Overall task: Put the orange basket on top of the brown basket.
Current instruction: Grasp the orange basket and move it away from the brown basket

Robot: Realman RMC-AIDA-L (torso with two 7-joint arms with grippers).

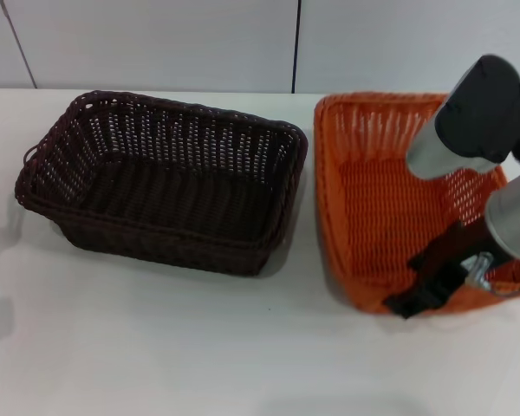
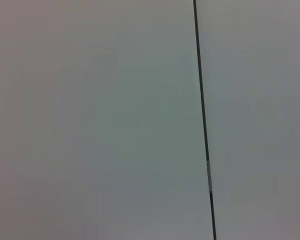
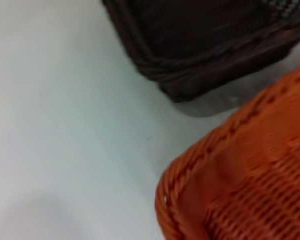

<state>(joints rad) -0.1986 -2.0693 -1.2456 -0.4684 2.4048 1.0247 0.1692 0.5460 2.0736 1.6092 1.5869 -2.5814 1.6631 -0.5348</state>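
The orange basket (image 1: 377, 204) stands on the white table at the right. The brown basket (image 1: 169, 178) stands to its left, a narrow gap apart, upright and empty. My right gripper (image 1: 429, 282) reaches down over the orange basket and is shut on its near rim, one finger inside the wall and one outside. The right wrist view shows the orange basket's braided rim corner (image 3: 230, 175) close up, with the brown basket's corner (image 3: 200, 55) beyond it. My left gripper is out of view.
The white table (image 1: 156, 347) spreads out in front of both baskets. A pale panelled wall (image 1: 156, 43) runs behind them. The left wrist view shows only a pale wall with a dark seam (image 2: 202, 120).
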